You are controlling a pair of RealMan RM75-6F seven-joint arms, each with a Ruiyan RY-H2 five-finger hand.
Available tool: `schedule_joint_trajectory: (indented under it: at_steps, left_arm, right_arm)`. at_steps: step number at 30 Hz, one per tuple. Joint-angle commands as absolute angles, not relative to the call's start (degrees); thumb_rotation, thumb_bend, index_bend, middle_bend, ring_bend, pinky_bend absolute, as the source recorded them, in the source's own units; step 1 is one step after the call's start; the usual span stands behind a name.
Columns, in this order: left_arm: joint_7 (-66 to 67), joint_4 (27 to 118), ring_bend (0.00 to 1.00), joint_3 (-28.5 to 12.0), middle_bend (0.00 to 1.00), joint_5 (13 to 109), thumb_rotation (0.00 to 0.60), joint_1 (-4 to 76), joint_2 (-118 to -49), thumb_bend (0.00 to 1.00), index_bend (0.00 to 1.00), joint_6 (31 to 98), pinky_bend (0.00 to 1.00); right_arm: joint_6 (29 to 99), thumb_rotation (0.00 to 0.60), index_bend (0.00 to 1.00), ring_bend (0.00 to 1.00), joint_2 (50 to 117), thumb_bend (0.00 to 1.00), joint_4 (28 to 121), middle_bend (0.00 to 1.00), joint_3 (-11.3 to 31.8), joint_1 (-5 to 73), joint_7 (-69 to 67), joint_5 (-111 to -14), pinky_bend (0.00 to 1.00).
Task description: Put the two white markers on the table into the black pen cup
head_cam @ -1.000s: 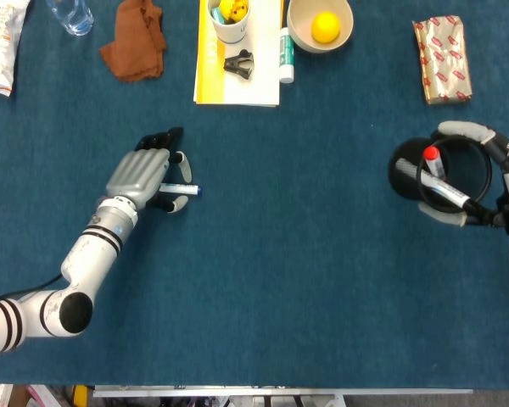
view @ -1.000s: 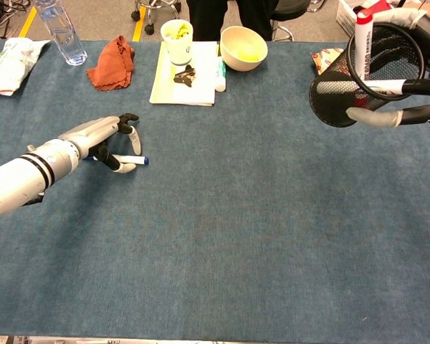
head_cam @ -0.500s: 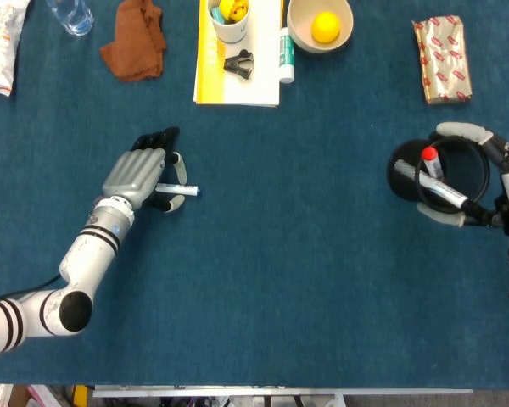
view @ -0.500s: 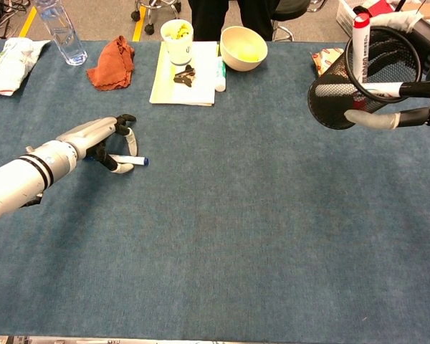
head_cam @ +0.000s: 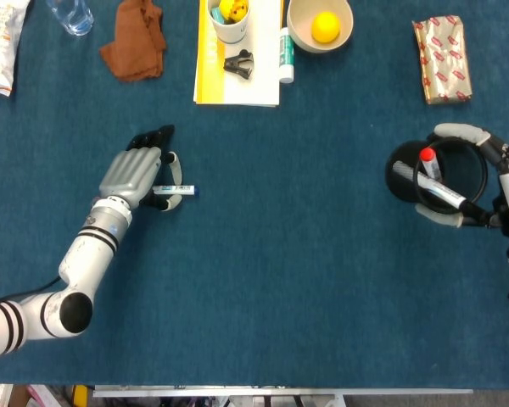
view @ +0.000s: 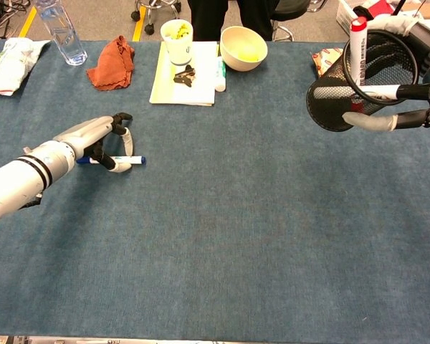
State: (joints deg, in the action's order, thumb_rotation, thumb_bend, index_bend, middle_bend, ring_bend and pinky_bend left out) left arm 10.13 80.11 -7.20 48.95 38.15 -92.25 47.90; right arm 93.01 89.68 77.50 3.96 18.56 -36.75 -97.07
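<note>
1. Left hand sits at left centre of the head view, palm down, fingers curled over a white marker with a blue cap. Marker lies flat on the blue table cloth, blue cap poking out to the right of the hand.
2. Chest view: same left hand arches over the marker; fingertips are down at the marker, but cannot tell whether they actually pinch it or only touch it. The marker looks to be resting on the cloth.
3. Right hand at the right edge of the head view grasps the black pen cup, fingers wrapped around its rim from both sides.
4. Chest view: the mesh cup is roughly upright, mouth facing up, and seems held up off the cloth in the upper right. Right hand is cut off by the frame edge.
5. A second white marker, red cap, is already inside the cup; in the chest view its red end sticks up past the rim.
6. Top of the head view, left to right: snack bag, water bottle, brown cloth, yellow book with a white cup and a black clip on it, bowl with a yellow ball, foil packet.
</note>
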Motion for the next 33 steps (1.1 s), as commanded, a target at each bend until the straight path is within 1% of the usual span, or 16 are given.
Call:
schedule_joint_trajectory:
  at_steps: [1,19,28,33]
  left_arm:
    - [9.8,81.1,0.00,-7.5,0.00,49.3,0.600,37.8,-91.8,0.27,0.58,48.7,0.00]
    - [11.8,91.8,0.00,-9.6,0.00,50.2,0.600,36.6,-85.7,0.27,0.61,54.4,0.00]
    - [8.4,98.8,0.00,-14.1,0.00,49.4,0.600,35.8,-81.4,0.27,0.62,57.7,0.00]
    - [6.9,102.3,0.00,-16.0,0.00,49.7,0.600,35.6,-78.9,0.27,0.62,58.4,0.00]
  right_arm:
    - [93.0,0.600,0.45,0.43,89.7,0.00,77.6,0.53,4.0,18.6,-36.7,-97.1,0.42]
    - [92.4,0.600,0.45,0.43,90.0,0.00,78.3,0.53,3.9,19.0,-36.1,-97.3,0.42]
    - [90.5,0.600,0.45,0.43,91.5,0.00,76.9,0.53,3.0,19.3,-36.2,-96.9,0.42]
    - [89.2,0.600,0.45,0.43,92.5,0.00,76.0,0.53,2.6,19.6,-36.2,-96.7,0.42]
